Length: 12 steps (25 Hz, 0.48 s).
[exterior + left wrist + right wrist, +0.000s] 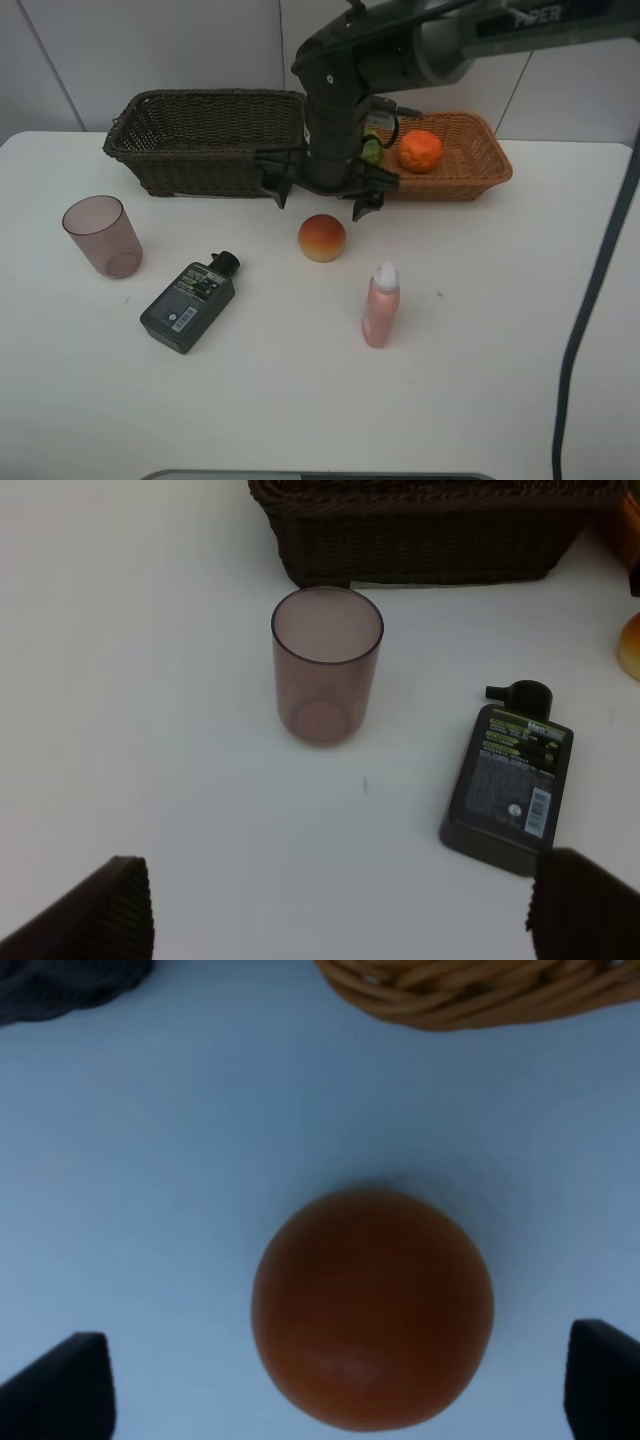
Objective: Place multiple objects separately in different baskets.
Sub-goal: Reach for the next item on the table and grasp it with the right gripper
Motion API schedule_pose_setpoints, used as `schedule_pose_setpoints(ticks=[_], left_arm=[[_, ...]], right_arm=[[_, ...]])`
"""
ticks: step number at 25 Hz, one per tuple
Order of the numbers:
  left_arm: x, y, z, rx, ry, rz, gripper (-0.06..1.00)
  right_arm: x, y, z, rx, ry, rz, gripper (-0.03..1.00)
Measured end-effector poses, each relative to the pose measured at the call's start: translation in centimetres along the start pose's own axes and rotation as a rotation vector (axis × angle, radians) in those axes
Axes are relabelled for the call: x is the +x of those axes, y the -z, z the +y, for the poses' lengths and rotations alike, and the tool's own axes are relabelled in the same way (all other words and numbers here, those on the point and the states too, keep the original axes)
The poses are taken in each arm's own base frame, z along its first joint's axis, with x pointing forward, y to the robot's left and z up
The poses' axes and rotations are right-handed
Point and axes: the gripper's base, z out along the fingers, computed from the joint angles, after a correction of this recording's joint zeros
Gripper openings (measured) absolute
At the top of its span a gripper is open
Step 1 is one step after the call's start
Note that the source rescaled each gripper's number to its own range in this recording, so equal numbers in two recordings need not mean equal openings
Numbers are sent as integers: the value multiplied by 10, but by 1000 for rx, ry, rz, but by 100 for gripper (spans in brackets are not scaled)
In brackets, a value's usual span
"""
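My right gripper (322, 196) hangs open just above the red-yellow peach (322, 238), in front of the gap between the two baskets. In the right wrist view the peach (372, 1305) lies between the spread fingertips (60, 1385). The orange (421, 151) and a partly hidden green fruit (372, 150) lie in the orange-tan basket (480, 170). Nothing shows inside the dark brown basket (205, 140). On the table are the purplish cup (103, 235), the dark flat bottle (190, 293) and the pink bottle (381, 305). My left gripper (345, 920) is open, short of the cup (327, 665) and dark bottle (510, 780).
A dark cable (590, 300) runs down the right side of the white table (480, 380). The right arm's body hides part of the orange-tan basket's left end. The left arm does not show in the exterior view.
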Motion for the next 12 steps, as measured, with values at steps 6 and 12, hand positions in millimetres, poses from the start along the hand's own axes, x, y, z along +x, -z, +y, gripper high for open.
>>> schedule_pose_setpoints(ticks=[6, 12], left_arm=[[0, 0, 0, 0, 0, 0, 96], [0, 0, 0, 0, 0, 0, 96]], right_arm=[[4, -23, 2, 13, 19, -2, 100], [4, -36, 1, 25, 13, -3, 100]])
